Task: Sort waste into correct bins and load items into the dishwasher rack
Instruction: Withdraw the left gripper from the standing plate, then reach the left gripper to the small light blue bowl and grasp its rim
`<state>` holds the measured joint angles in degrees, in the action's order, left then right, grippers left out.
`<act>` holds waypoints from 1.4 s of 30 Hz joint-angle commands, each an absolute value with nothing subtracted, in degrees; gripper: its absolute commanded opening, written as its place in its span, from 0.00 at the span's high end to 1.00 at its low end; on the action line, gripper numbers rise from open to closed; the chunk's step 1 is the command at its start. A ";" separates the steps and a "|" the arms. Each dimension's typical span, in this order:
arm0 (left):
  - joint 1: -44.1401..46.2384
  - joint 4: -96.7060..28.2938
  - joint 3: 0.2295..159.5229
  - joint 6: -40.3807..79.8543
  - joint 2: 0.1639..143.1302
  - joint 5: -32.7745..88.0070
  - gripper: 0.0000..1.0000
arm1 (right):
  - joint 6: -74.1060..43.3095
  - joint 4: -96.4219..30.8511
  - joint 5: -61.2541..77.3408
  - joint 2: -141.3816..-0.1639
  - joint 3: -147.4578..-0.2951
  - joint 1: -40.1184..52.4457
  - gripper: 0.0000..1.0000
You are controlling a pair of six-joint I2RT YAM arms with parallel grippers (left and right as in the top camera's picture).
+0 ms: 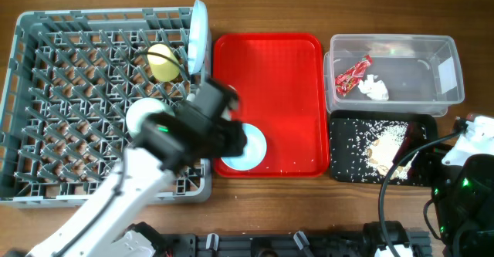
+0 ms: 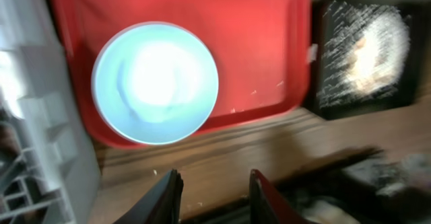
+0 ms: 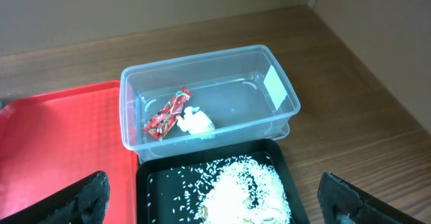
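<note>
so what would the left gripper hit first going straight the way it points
Probably the light-blue bowl on the red tray; nothing lies between it and the left gripper. Depth is unclear, so it might land on the wooden table first.

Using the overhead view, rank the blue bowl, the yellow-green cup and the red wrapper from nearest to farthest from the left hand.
1. Blue bowl, at the red tray's near left corner, partly under the left hand.
2. Yellow-green cup, in the rack, left of the hand and farther back.
3. Red wrapper, in the clear tub, far to the right.
</note>
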<state>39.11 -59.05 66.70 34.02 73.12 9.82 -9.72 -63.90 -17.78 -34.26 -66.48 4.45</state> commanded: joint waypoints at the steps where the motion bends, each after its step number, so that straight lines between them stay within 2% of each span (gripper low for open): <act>1: 49.19 -52.73 60.77 39.92 76.84 -3.22 0.67 | -9.02 -63.72 -17.45 -34.17 -66.85 4.64 0.00; 8: 58.92 -39.22 58.92 39.92 88.60 -12.56 0.69 | -9.02 -63.72 -17.45 -34.17 -66.85 4.64 0.00; 14: 59.64 -37.36 58.92 39.92 97.17 -15.33 0.71 | -9.02 -63.72 -17.45 -34.17 -66.85 4.64 0.00; 15: 59.64 -37.36 58.92 39.92 98.63 -15.33 0.74 | -9.02 -63.72 -17.45 -34.17 -66.85 4.64 0.00; 20: 59.64 -37.50 58.92 39.92 100.29 -15.27 0.75 | -9.04 -63.72 -17.45 -34.17 -66.85 4.64 0.00; 23: 59.64 -37.45 58.92 39.92 100.29 -15.31 0.82 | -9.02 -63.72 -17.45 -34.17 -66.85 4.64 0.00; 25: 59.64 -37.58 58.92 39.90 100.25 -15.29 0.96 | -9.04 -63.72 -17.45 -34.17 -66.85 4.64 0.00; 32: 59.29 -40.03 60.31 36.16 97.30 -15.09 0.96 | -9.02 -63.72 -17.45 -34.17 -66.85 4.64 0.00; 36: 57.87 -49.06 69.63 30.02 90.32 -13.82 0.96 | -9.02 -63.72 -17.45 -34.17 -66.85 4.64 0.00; 42: 51.11 -64.16 83.74 25.08 76.97 -1.83 0.96 | -9.04 -63.72 -17.45 -34.17 -66.85 4.64 0.00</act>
<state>55.64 -58.85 77.58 29.45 85.80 -9.63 -9.72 -63.88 -17.80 -34.26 -66.48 4.45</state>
